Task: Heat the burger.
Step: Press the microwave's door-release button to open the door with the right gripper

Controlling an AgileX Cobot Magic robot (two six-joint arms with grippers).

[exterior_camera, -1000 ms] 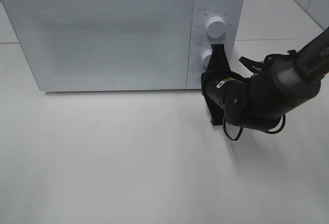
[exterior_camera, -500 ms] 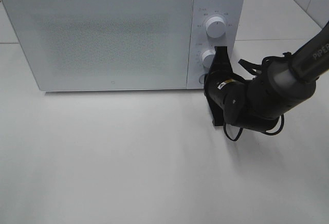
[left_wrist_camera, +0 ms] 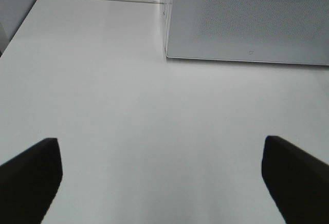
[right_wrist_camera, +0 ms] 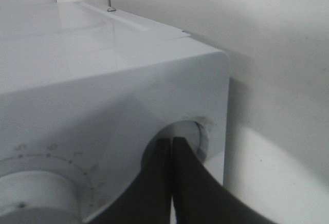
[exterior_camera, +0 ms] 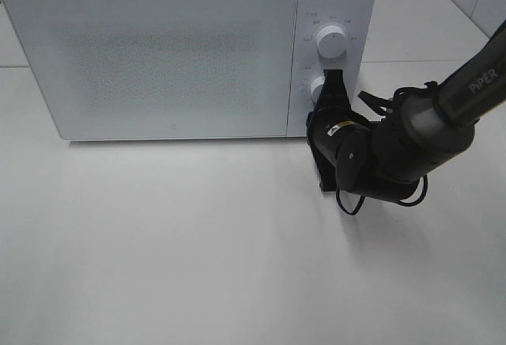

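The right gripper (right_wrist_camera: 171, 142) at the closed microwave's (exterior_camera: 158, 52) round button (right_wrist_camera: 199, 131).
Jaws clenched together, tips at the button; left gripper (left_wrist_camera: 160, 144) spread wide above the table (left_wrist_camera: 154, 106).

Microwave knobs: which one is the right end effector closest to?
The lower knob: the shut right end effector overlaps its right edge in the exterior view, while the upper knob stands clear above it.
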